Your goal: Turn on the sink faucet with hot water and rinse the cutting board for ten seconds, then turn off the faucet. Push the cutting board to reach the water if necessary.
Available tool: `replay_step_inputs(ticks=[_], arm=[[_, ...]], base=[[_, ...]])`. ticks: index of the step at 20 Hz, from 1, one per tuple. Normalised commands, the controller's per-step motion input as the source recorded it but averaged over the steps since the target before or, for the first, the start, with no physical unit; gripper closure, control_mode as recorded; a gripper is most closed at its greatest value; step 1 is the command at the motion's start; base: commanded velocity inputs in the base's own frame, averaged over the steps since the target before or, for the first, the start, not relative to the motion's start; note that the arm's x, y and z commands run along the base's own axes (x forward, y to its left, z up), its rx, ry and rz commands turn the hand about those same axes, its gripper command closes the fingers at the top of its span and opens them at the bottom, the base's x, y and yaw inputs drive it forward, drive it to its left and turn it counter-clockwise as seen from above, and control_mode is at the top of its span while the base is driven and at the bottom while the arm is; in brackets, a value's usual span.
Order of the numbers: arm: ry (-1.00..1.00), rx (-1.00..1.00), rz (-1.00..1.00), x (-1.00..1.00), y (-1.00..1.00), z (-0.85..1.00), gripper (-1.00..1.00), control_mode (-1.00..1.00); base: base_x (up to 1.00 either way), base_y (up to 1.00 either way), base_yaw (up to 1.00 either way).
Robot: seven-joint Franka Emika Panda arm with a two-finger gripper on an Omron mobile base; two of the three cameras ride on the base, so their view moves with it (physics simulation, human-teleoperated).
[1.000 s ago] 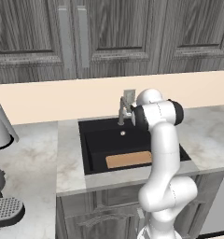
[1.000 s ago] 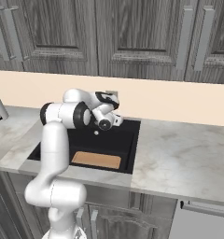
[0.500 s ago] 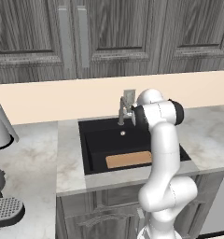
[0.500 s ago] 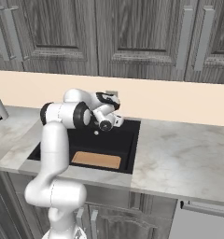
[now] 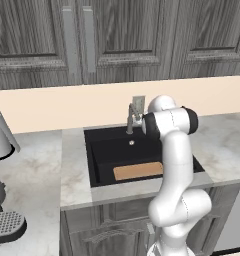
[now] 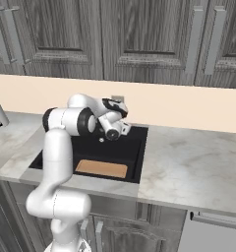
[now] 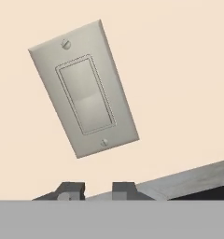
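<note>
Fingertips (image 7: pixel 71 190) stand slightly parted, gripping nothing visible. The gripper (image 7: pixel 96 191) has scarcely shifted over the last second, hovering at the faucet (image 5: pixel 131 118); no water runs, so turn-on appears pending. Cutting board (image 5: pixel 138 171): flat, tan, dry-looking, in the sink (image 5: pixel 99 170), well forward of the faucet.

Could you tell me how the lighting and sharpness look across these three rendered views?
Left base view: flat, even light, the black sink nearly featureless around the cutting board. Right base view: similarly soft, slightly blurry, no glare on the counter. Hand view: crisp wall switch plate, rolled askew, no distortion.
</note>
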Motion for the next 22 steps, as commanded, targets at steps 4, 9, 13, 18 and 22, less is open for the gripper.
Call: replay_step_inputs(ticks=[4, 9, 13, 18, 22], arm=[[0.03, 0.0, 0.07, -0.59, -0.98, -0.07, 1.0, -1.0], [0.02, 0.0, 0.09, -0.5, -1.0, -0.06, 1.0, -1.0], [0.06, 0.0, 0.1, -0.54, -1.0, -0.17, 1.0, -1.0], [0.09, 0.0, 0.11, -0.69, -1.0, -0.27, 1.0, -1.0], [0.07, 0.0, 0.11, -0.63, -0.99, -0.23, 1.0, -1.0]], base=[[0.0, 0.0, 0.0], [0.0, 0.0, 0.0], [0.0, 0.0, 0.0], [0.0, 0.0, 0.0], [0.0, 0.0, 0.0]])
